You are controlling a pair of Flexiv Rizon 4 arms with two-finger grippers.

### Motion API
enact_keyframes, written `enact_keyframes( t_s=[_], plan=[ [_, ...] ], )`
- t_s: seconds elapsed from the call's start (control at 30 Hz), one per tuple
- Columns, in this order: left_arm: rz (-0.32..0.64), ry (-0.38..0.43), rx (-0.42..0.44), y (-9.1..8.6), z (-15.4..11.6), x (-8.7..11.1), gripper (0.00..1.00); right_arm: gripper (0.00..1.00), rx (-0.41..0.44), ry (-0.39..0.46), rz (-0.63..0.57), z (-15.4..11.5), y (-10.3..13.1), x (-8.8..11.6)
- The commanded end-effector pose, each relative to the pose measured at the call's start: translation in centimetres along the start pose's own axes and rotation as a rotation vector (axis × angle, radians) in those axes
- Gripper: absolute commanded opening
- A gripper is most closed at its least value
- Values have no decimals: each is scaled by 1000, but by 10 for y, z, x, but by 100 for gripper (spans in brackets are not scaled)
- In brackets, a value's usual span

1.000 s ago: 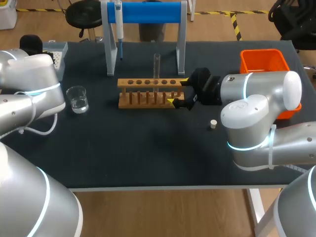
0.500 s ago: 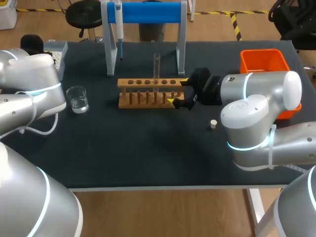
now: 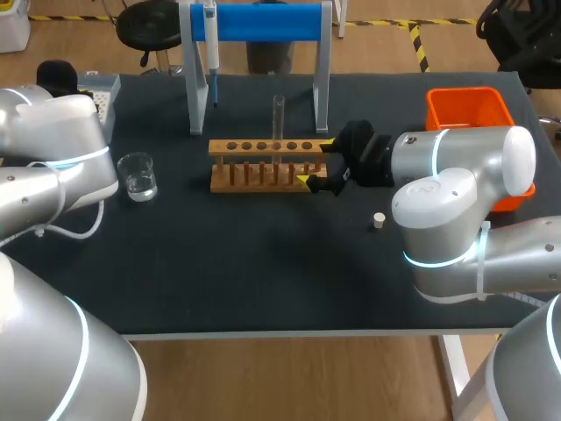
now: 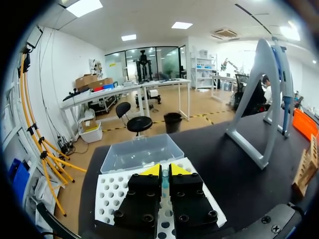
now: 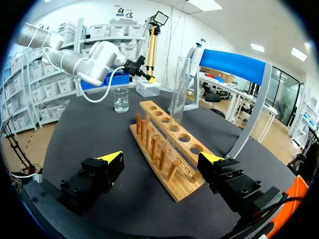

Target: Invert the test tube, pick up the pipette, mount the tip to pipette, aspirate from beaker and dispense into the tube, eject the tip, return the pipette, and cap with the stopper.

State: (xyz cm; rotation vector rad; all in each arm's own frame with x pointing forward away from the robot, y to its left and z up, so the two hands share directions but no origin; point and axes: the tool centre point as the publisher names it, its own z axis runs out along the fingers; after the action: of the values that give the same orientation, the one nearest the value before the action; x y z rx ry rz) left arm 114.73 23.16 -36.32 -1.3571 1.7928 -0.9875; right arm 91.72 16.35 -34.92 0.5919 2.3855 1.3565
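On the dark table [image 3: 263, 281] are set a glass beaker [image 3: 138, 176], a wooden rack [image 3: 263, 167], a blue stand [image 3: 263, 22], an orange box [image 3: 469, 110] and a small stopper [image 3: 379, 220].

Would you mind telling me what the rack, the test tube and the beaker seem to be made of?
The rack looks like light, matte wood: tan with dowel pegs. The test tube and beaker look like clear glass, possibly plastic: see-through with glints.

The left gripper [image 4: 164, 170] hangs over the white tip rack [image 4: 112, 194], a clear box [image 4: 139, 152] just beyond, the pipette [image 4: 284, 79] on its stand [image 4: 271, 124].
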Motion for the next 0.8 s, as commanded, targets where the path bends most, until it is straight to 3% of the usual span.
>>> enact_keyframes(
  t_s=[0.03, 0.8],
  plan=[
    [-2, -6, 7, 0, -4, 2, 0, 100, 3, 2, 0, -1, 0, 0],
    [13, -30, 35, -14, -16, 2, 0, 100, 3, 2, 0, -1, 0, 0]
  ],
)
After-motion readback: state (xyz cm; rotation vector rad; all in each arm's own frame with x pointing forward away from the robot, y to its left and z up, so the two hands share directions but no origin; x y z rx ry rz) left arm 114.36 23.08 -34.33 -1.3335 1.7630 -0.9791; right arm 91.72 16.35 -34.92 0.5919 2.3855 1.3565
